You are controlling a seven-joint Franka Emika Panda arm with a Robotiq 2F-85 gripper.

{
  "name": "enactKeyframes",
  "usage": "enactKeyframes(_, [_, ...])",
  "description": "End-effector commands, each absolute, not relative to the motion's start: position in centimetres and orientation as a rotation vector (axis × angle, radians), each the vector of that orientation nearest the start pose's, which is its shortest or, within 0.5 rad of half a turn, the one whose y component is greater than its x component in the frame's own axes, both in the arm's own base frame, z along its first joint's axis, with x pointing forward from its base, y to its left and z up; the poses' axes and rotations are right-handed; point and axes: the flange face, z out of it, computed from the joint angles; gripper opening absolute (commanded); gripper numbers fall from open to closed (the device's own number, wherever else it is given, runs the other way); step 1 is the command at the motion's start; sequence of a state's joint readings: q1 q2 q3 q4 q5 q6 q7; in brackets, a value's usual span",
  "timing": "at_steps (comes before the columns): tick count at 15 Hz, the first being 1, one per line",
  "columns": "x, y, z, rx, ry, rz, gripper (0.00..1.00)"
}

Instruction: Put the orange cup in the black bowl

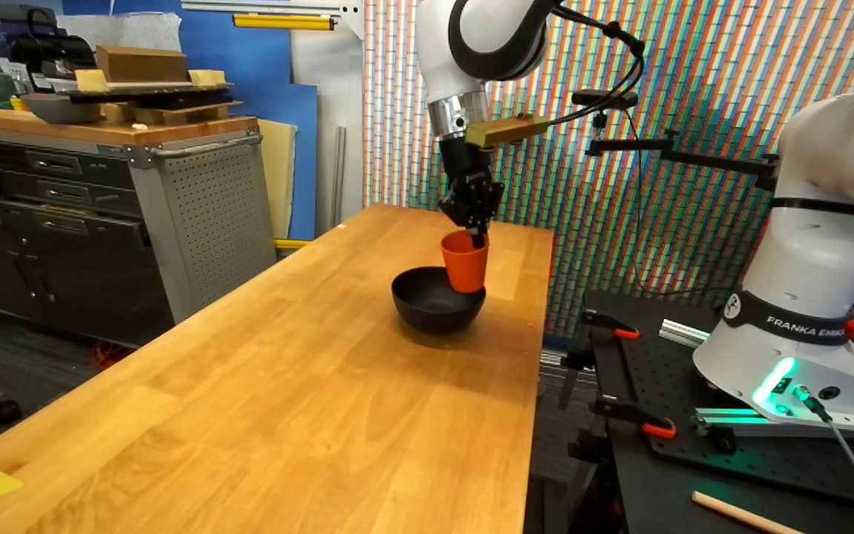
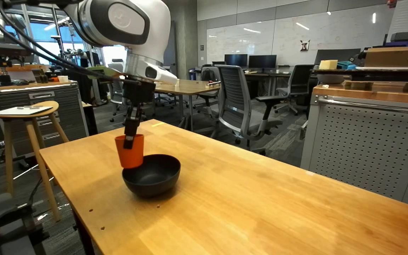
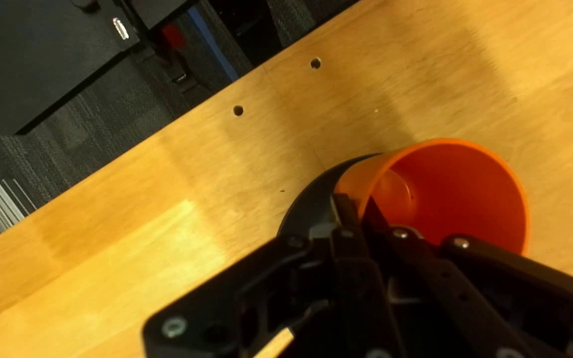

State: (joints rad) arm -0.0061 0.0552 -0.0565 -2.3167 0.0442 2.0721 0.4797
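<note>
The orange cup (image 1: 462,268) hangs upright or slightly tilted from my gripper (image 1: 477,236). The gripper is shut on the cup's wall, with one finger inside the cup and one outside. The black bowl (image 1: 433,315) stands upright on the table. In both exterior views the cup's bottom is at the level of the bowl's rim, over one side of the bowl (image 2: 154,184). I cannot tell whether cup and bowl touch. In the wrist view the cup (image 3: 470,194) and the gripper (image 3: 361,209) hide most of the bowl (image 3: 311,206).
The wooden table (image 1: 308,386) bears the bowl, with its edge close beside it. The robot's base table (image 1: 612,445) stands apart from it across a gap. A grey cabinet (image 2: 367,141) and an office chair (image 2: 237,102) stand beyond the table.
</note>
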Motion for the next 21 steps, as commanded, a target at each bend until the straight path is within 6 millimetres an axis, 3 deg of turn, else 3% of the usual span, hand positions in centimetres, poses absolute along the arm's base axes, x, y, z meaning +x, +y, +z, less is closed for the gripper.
enactKeyframes(1, [49.8,-2.0,26.8,-3.032,0.852,0.499,0.05])
enactKeyframes(5, [51.5,-3.1,24.1,-3.033,0.885,0.506,0.04])
enactKeyframes(8, [52.9,-4.2,23.1,-3.020,0.913,0.490,0.05])
enactKeyframes(9, [53.2,-4.3,23.1,-3.014,0.915,0.496,0.31])
enactKeyframes(11, [53.2,-3.9,23.8,-3.016,0.902,0.486,0.38])
enactKeyframes(15, [51.6,-0.8,31.2,-3.115,0.744,0.349,0.70])
enactKeyframes(19, [49.8,3.5,38.9,-3.263,0.405,0.357,1.00])
enactKeyframes(21, [48.2,6.6,42.7,-3.293,0.235,0.409,1.00])
